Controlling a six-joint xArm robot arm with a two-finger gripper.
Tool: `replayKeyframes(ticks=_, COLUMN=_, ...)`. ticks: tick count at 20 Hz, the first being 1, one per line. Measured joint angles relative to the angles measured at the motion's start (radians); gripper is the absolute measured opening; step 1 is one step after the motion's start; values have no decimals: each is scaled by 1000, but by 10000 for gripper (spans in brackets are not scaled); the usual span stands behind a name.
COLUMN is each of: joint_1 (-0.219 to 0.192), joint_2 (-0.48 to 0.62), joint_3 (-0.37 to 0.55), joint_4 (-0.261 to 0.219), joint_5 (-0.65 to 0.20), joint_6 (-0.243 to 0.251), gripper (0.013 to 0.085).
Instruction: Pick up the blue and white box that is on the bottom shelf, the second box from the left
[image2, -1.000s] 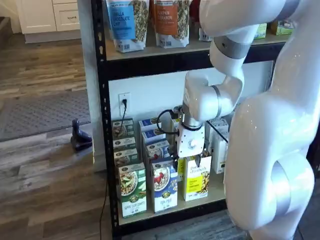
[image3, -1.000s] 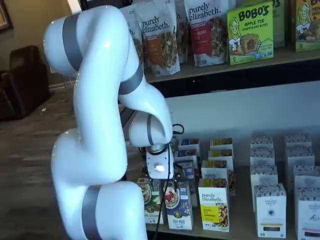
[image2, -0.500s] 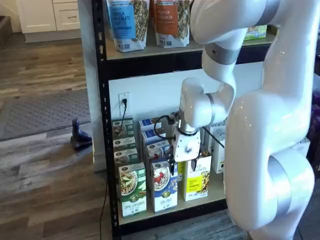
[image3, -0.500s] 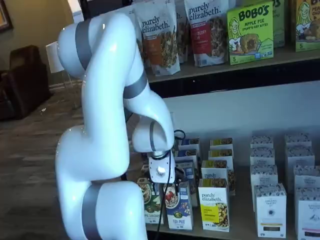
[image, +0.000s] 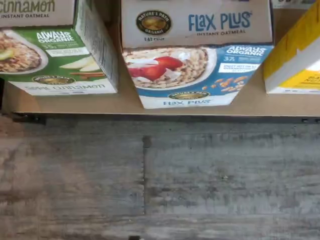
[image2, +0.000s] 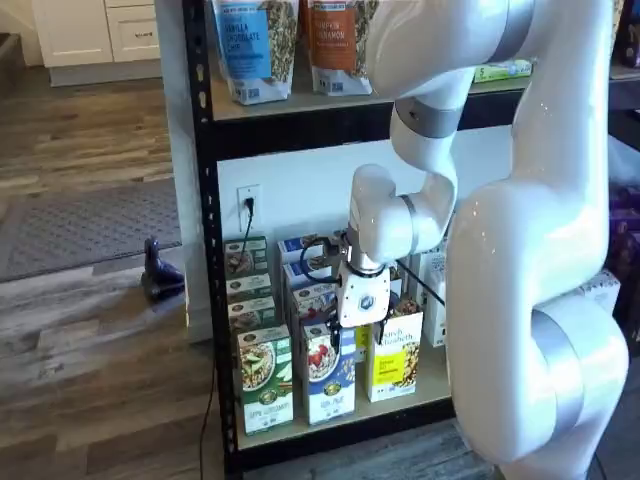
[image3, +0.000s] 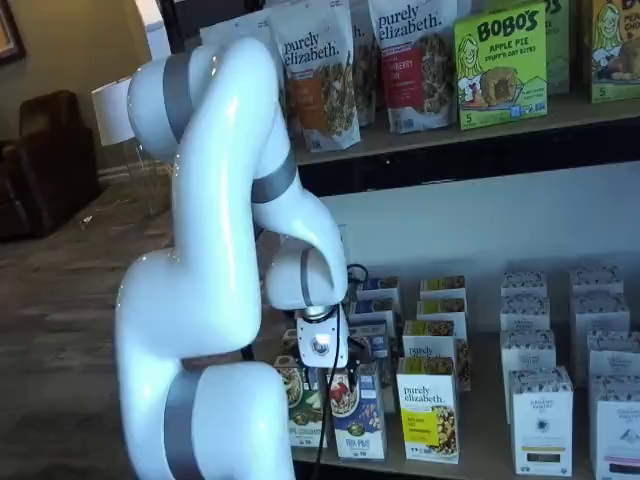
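Observation:
The blue and white box, a "Flax Plus" box with a bowl and red berries, stands upright at the front of the bottom shelf. It shows in both shelf views, with several alike in a row behind it. My gripper hangs just above and in front of this box's top. Its two black fingers stand apart with nothing between them, so it is open and empty. It also shows in a shelf view, where the fingers are hard to make out.
A green-and-white box stands close on the left of the blue one and a yellow-and-white box close on the right. White boxes fill the shelf further right. The upper shelf holds bags. Grey wood floor lies below the shelf edge.
The gripper has moved left and a little down, staying by the blue and white box. The arm has swung along with it.

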Motion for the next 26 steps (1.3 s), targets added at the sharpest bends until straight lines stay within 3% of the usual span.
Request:
replayKeyframes(ticks=5, joint_1=11, joint_2=40, joint_3=-36, joint_4=-15, joint_5=-17, joint_6=25, gripper=850)
replayKeyframes(ticks=9, joint_1=22, joint_2=74, joint_3=-70, joint_4=1, joint_5=-24, joint_6=20, gripper=850)
replayKeyframes(ticks=15, joint_1=27, joint_2=122, joint_3=-127, joint_4=-30, joint_5=-13, joint_6=55, gripper=850)
replayKeyframes(ticks=20, joint_1=29, joint_2=182, joint_3=-189, joint_4=-23, joint_5=-13, joint_6=51, gripper=850)
replayKeyframes(ticks=26, joint_1=21, joint_2=208, joint_3=-217, joint_4=-99, joint_5=-24, joint_6=117, gripper=850)
